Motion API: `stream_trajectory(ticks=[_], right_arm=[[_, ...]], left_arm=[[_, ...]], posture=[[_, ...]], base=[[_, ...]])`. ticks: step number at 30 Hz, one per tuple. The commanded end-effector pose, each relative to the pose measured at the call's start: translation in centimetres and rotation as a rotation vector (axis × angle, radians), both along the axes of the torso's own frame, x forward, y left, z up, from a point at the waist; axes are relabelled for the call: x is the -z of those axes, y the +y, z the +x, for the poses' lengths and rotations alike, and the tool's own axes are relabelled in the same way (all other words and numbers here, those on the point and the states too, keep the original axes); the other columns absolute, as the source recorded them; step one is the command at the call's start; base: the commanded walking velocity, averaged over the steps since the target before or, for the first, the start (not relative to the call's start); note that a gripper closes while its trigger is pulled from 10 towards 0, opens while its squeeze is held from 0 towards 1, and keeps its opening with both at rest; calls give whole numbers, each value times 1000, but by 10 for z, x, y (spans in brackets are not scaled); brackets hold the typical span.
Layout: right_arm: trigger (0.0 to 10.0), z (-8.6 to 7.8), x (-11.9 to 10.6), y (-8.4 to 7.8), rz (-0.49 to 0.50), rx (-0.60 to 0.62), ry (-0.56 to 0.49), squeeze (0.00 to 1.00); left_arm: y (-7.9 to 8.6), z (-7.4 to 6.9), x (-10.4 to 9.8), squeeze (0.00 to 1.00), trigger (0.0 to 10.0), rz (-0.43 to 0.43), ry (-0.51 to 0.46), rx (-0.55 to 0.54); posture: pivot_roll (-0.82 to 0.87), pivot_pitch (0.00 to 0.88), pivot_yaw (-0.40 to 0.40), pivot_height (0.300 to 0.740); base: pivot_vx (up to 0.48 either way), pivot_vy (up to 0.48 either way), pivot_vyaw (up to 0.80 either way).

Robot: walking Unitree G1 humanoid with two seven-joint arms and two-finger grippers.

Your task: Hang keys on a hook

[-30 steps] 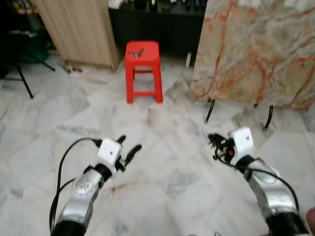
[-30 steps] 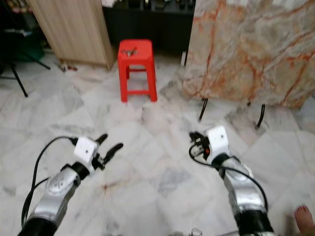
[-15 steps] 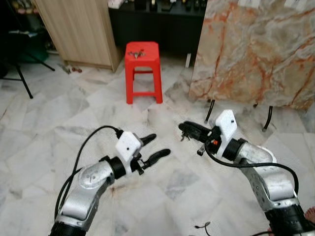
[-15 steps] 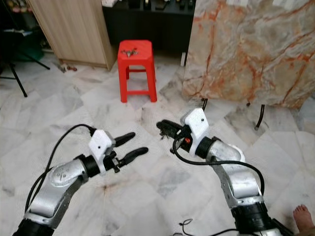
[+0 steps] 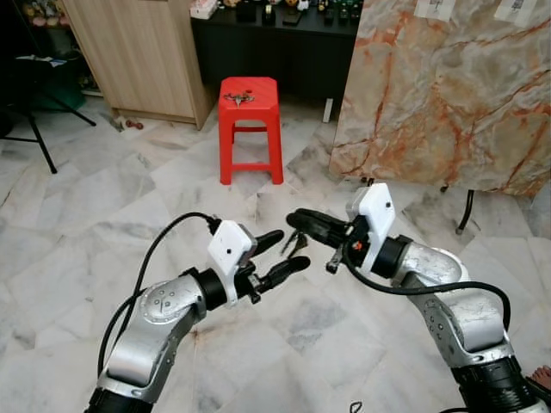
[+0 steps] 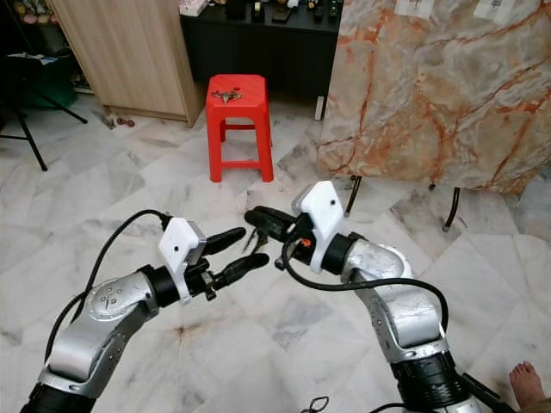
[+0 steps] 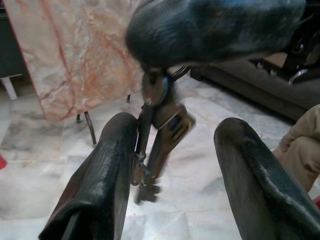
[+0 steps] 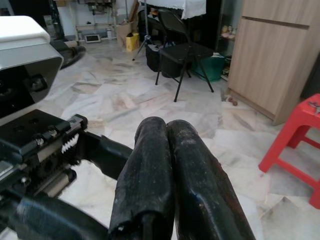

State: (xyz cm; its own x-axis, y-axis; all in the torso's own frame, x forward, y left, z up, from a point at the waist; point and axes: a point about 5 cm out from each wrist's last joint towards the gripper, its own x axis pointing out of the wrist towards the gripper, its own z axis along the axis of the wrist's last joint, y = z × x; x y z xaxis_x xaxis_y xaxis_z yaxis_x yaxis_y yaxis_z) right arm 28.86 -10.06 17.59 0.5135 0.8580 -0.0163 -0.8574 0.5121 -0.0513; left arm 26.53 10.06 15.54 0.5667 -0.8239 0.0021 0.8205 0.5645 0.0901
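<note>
The right pincer (image 5: 297, 222), clenched on the keys (image 7: 157, 131), dangles them between the released left pincer's (image 5: 280, 256) fingers, which should squeeze next.

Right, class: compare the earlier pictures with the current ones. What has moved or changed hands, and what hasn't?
Both arms came up and inward. The right gripper, shut on the keys, has carried them between the open fingers of the left gripper, which has not closed. A second bunch of keys stayed on the red stool; the marble slab is unmoved.
</note>
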Motion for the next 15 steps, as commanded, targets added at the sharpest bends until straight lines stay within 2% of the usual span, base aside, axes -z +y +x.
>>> stream_trajectory(ticks=[1,7,8,9,15], right_arm=[[10000,-4,-3,3,8,-18,-6,0],[10000,-7,-3,8,16,-29,4,0],[10000,-7,-3,8,18,-32,6,0],[10000,-7,-3,9,18,-30,8,0],[10000,-7,-1,9,12,-18,15,0]], left_arm=[[-5,-2,-4,0,10000,-2,-8,20],[-7,-1,-6,0,9765,-11,-4,10],[-7,-1,-6,0,5843,-14,-5,6],[-7,-1,-7,0,0,-22,2,7],[-6,0,-7,0,0,-39,17,-7]], posture=[[-138,55,-58,727],[-141,60,-56,727],[-140,61,-56,727],[-140,66,-56,727],[-141,77,-56,727]], base=[[0,0,0],[0,0,0],[0,0,0],[0,0,0],[0,0,0]])
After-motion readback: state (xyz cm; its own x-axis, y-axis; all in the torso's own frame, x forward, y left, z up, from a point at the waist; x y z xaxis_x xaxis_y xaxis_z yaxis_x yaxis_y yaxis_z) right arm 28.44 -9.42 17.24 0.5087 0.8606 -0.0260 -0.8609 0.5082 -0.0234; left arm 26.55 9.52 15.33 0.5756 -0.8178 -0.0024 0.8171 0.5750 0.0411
